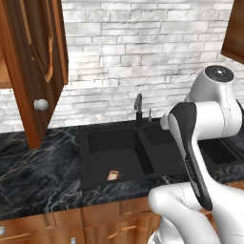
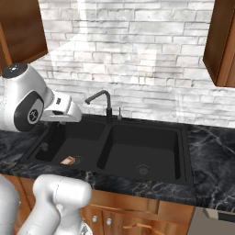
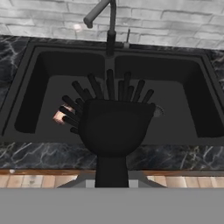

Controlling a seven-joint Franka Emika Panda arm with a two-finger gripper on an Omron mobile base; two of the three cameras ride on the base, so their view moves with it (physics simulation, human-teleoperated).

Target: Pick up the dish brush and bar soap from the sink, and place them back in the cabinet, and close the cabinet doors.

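Bristles of the dish brush fan toward the faucet in the hand view, its head close to the lens and its handle running straight down between the fingers, so the gripper is clamped on it above the sink. Both base views show the bar soap lying near the drain of the left basin, lengthwise at a slant to the counter edge. Left base view alone shows a cabinet door swung open, knob facing out.
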